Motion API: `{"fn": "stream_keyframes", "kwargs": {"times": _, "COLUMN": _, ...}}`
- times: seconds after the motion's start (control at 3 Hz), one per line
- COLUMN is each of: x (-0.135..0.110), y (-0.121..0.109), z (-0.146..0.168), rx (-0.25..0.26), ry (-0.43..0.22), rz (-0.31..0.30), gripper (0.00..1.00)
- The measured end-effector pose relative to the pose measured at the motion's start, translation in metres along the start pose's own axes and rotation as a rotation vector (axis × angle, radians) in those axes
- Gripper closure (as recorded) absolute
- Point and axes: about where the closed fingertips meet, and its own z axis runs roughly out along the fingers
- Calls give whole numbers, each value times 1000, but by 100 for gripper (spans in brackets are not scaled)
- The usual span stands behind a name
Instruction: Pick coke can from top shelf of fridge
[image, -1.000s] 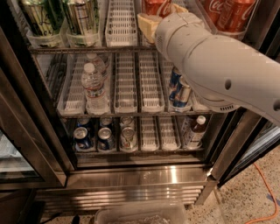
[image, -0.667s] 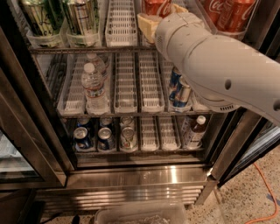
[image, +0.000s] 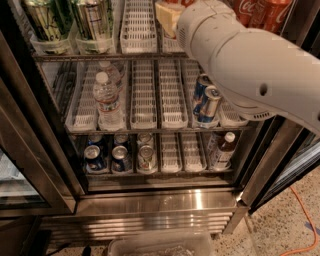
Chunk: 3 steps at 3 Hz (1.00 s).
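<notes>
a: how will the coke can (image: 252, 11) handle?

b: my guess is a full can: fairly heavy for its size and stiff while sealed, but with thin walls that dent under a hard squeeze. it is smooth painted aluminium, probably cold and maybe damp, so likely slippery. i'd hold it across the middle of the body, below the rim, and keep it upright.

a: where is it from the gripper?

b: it is at the top shelf (image: 100, 56) of the fridge (image: 150, 200), held between the gripper's fingers. two other red cans stand side by side there, cut off by the top edge. a sliver of the held can shows right above the gripper.

a: and the gripper itself?

b: only a pale beige part pokes out from behind the arm, at top shelf level. it is closed on the can.

a: what's around it?

b: a white lane tray (image: 138, 25) is just to its left, and the green-and-silver cans (image: 92, 20) are farther left. one rack down, the blue cans (image: 205, 102) are below and right of it, and a water bottle (image: 107, 102) is below and left.
</notes>
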Motion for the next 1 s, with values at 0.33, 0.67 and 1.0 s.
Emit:
{"fn": "stream_keyframes", "kwargs": {"times": 0.33, "x": -11, "y": 1, "z": -1, "rx": -4, "ry": -17, "rz": 11, "gripper": 100}}
{"fn": "stream_keyframes", "kwargs": {"times": 0.67, "x": -21, "y": -1, "z": -7, "rx": -8, "ry": -19, "rz": 23, "gripper": 100}}
{"fn": "stream_keyframes", "kwargs": {"times": 1.0, "x": -25, "y": -12, "z": -29, "rx": -17, "ry": 19, "rz": 29, "gripper": 100}}
